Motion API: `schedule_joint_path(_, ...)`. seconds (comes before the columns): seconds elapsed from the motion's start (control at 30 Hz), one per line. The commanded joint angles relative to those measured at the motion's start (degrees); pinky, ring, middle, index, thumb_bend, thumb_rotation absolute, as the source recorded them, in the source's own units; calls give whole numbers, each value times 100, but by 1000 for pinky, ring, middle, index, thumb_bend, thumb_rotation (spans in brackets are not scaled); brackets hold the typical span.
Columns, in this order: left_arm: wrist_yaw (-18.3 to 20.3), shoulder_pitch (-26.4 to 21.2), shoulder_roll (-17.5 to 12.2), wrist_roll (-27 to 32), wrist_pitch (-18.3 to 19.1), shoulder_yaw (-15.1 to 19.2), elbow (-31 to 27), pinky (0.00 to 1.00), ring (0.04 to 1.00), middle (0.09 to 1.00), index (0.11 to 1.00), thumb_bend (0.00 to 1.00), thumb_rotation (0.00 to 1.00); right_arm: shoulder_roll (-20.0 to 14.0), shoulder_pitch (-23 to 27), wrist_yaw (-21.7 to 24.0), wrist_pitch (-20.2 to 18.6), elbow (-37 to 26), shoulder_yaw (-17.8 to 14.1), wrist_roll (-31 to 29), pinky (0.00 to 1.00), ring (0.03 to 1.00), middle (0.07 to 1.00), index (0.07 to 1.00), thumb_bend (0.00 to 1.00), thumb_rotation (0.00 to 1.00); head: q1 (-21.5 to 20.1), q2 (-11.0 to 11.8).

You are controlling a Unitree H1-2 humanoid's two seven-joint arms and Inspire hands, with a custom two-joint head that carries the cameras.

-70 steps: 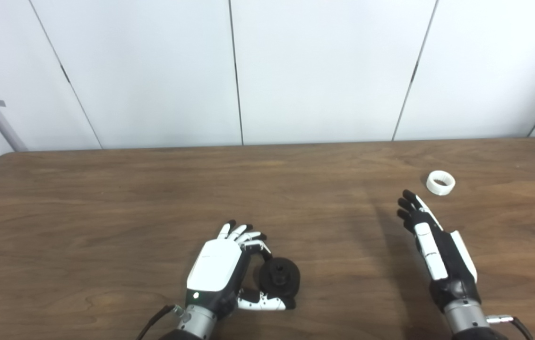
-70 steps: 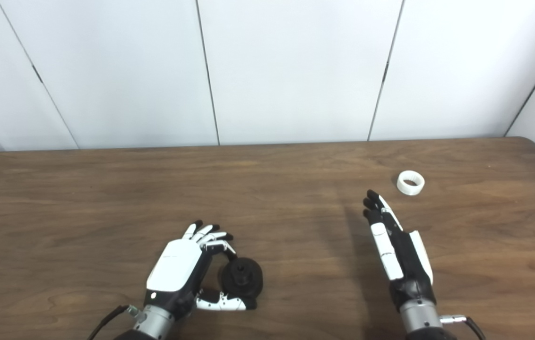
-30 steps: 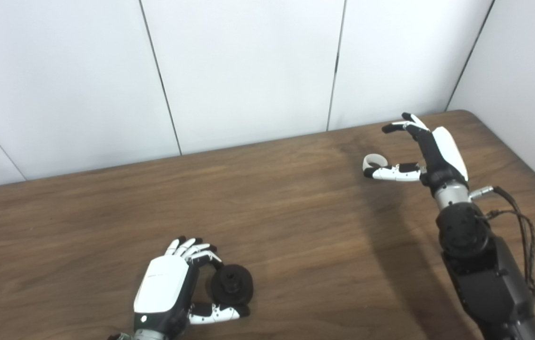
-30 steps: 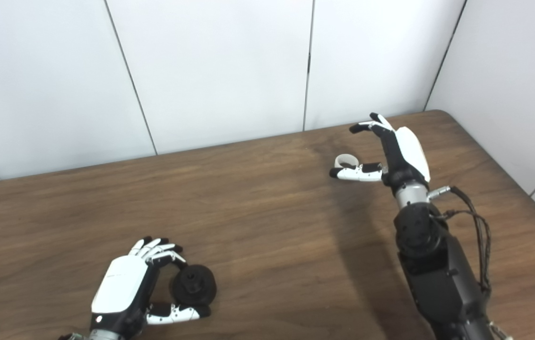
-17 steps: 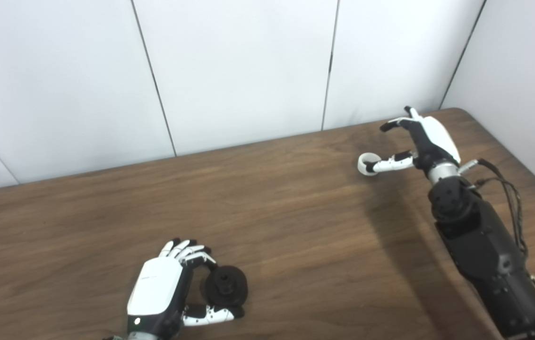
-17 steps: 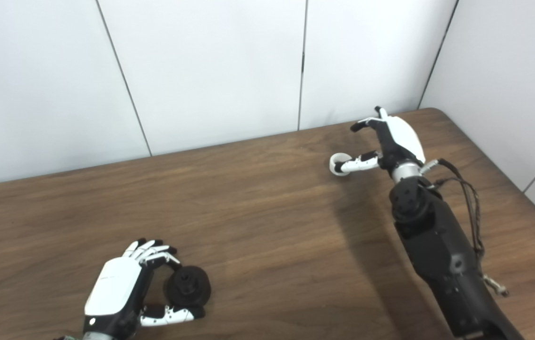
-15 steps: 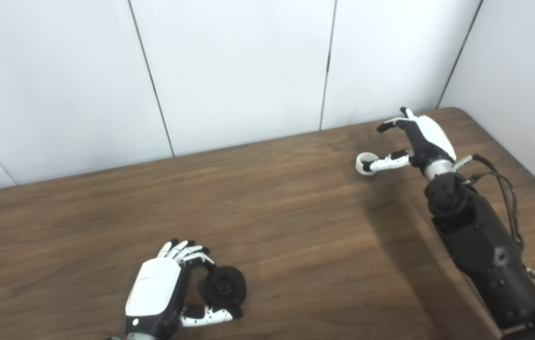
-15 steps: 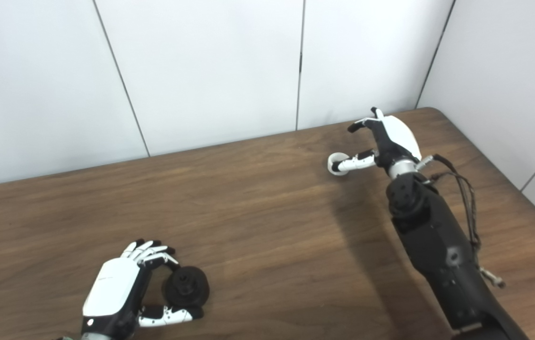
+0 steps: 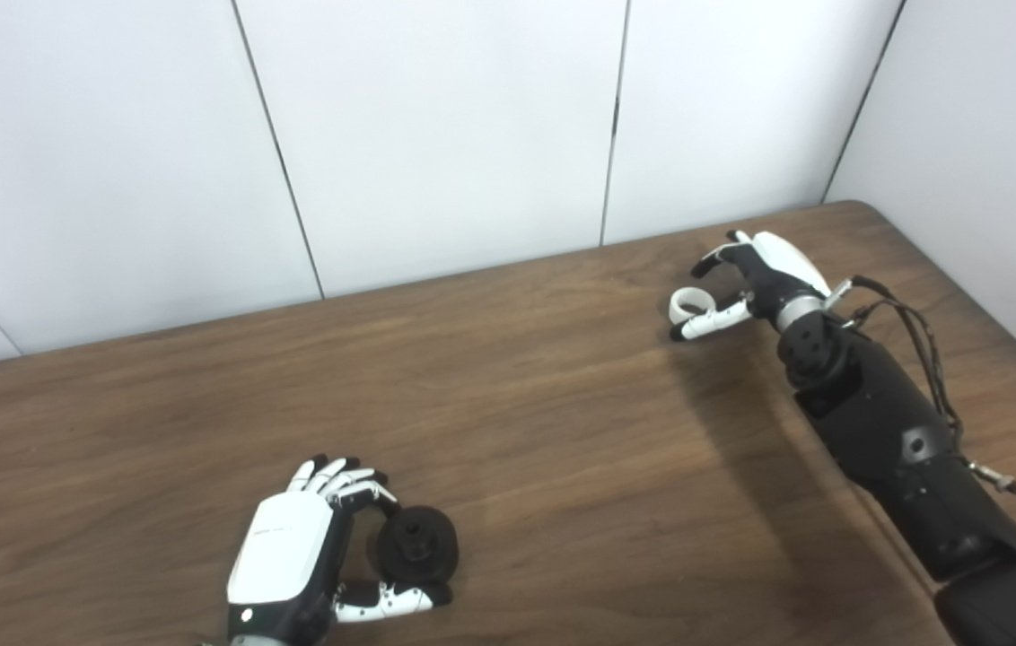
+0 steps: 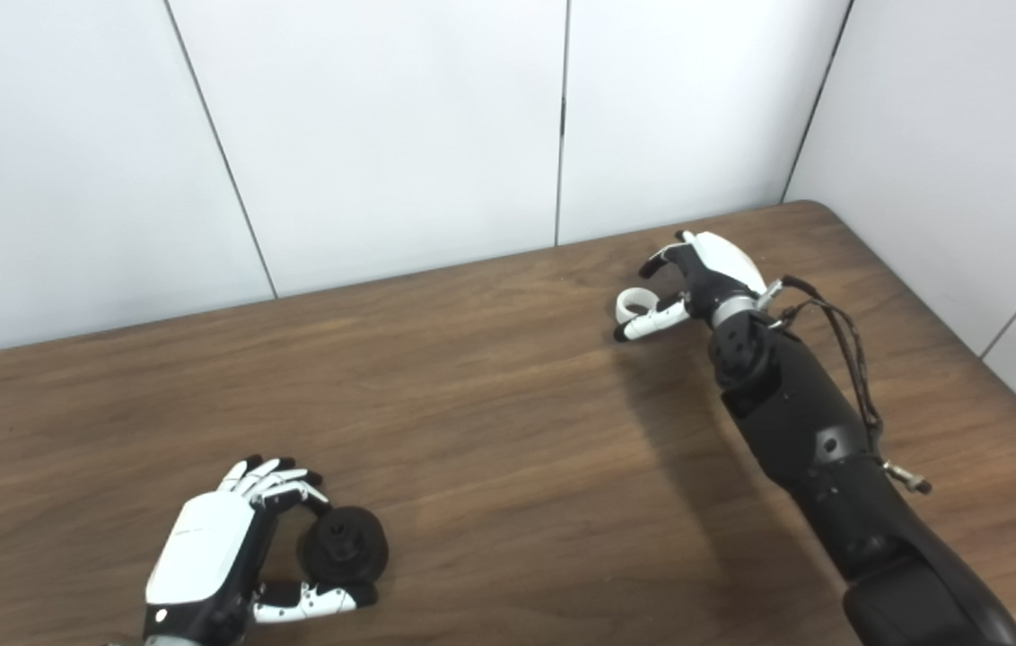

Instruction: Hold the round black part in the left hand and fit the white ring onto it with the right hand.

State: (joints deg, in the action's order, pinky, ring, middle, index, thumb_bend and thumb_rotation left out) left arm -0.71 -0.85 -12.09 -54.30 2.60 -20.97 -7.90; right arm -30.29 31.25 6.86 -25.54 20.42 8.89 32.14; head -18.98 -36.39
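Black part (image 9: 417, 554) clasped by left robot hand (image 9: 293, 565) | white ring (image 9: 684, 306) half-hidden at right robot hand (image 9: 755, 278), grip unclear

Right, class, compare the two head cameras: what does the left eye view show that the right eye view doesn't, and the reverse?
Only the left eye view: a wider strip of table left of the left robot hand. Only the right eye view: more table edge and side wall beyond the right arm. Both: the left robot hand closed around the round black part, and the right robot hand at the white ring.
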Motion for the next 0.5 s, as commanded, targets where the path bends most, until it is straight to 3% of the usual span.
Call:
schedule_joint_path(0.0, 97, 32, -137, -124, 159, 92, 0, 957, 878, 772, 484, 524, 51, -200, 371, -17, -24, -61, 19, 137, 904, 1000, 953, 697, 908, 285, 0, -6)
schedule_joint_path(0.47, 92, 45, -138, -160, 135, 107, -39, 943, 872, 767, 484, 524, 52, -164, 284, -59, -83, -25, 137, 241, 974, 1000, 932, 669, 851, 276, 131, -27)
